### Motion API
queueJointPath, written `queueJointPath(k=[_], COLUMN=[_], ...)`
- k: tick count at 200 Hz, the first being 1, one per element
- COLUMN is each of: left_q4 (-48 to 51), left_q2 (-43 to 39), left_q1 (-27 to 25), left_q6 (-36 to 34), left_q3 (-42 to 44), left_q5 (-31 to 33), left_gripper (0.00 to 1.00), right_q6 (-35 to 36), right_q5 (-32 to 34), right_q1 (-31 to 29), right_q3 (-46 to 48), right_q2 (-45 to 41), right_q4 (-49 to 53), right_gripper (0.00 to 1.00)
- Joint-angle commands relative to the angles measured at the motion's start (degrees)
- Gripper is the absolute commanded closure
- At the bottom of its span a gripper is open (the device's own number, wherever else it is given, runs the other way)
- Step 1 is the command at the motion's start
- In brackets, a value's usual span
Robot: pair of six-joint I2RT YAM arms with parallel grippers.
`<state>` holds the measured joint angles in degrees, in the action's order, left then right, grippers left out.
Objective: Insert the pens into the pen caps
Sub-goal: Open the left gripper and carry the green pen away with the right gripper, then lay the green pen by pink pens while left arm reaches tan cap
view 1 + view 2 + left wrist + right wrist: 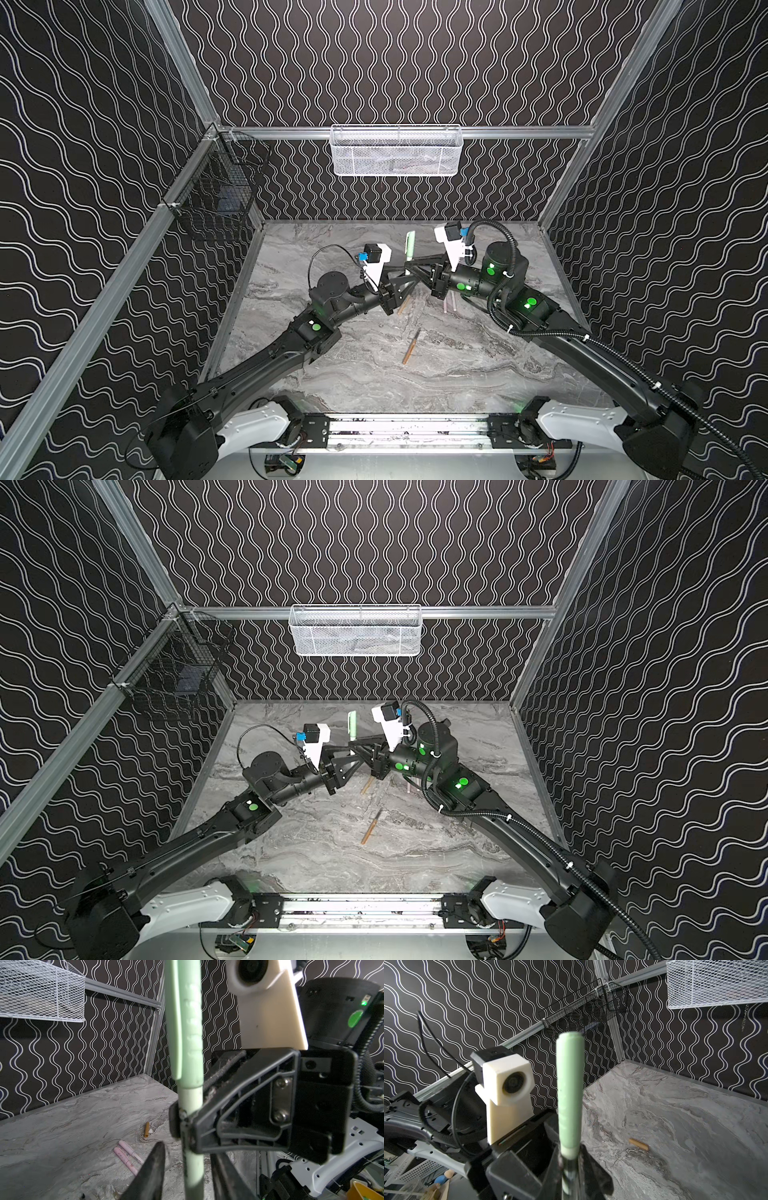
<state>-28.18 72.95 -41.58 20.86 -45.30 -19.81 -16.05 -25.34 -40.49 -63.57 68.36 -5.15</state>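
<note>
In both top views the two arms meet over the far half of the marble table, at about 12 o'clock from its middle. The right gripper is clamped on the green pen, which stands upright. The left gripper reaches in just beneath it, and from here I cannot tell how its jaws stand. At 6 o'clock from the green pen a tan-orange pen lies loose on the table. A tan-orange piece peeks out under the left gripper. Two pale pink pens lie half hidden under the right arm, at about 4 o'clock.

In the left wrist view the left gripper's dark fingers stand apart on either side of the barrel, not pinching it. The green cap sits on the pen, and the right gripper grips just below the cap's edge. Beyond, the pale pink pens lie side by side, with a tan-orange cap near them.

In the right wrist view the capped pen rises from the closed right jaws, and a tan-orange cap lies on the table.
</note>
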Motion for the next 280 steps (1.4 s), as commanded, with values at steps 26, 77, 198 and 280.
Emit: queueJointPath(k=[26, 77, 198, 280], left_q4=[1.07, 8.22, 25.28, 25.68], left_q2=[-1.03, -4.35, -2.65, -1.38], left_q1=[0.10, 0.05, 0.10, 0.05], left_q6=[-0.57, -2.64, -0.34, -1.12], left_q3=[-0.37, -1.55, -6.86, -7.43], left_q5=[3.33, 13.88, 38.45, 38.16], left_gripper=[0.34, 0.32, 0.32, 0.32], right_q6=[0.89, 3.07, -5.01, -7.32], right_q5=[5.96, 16.90, 10.14, 15.95], right_q1=[0.00, 6.07, 15.14, 15.10], right_q3=[-2.87, -9.72, -6.75, -7.83], right_q2=[0.07, 2.75, 33.83, 42.03], right_q4=[-1.21, 10.00, 25.88, 26.69], right_gripper=[0.98, 0.98, 0.95, 0.93])
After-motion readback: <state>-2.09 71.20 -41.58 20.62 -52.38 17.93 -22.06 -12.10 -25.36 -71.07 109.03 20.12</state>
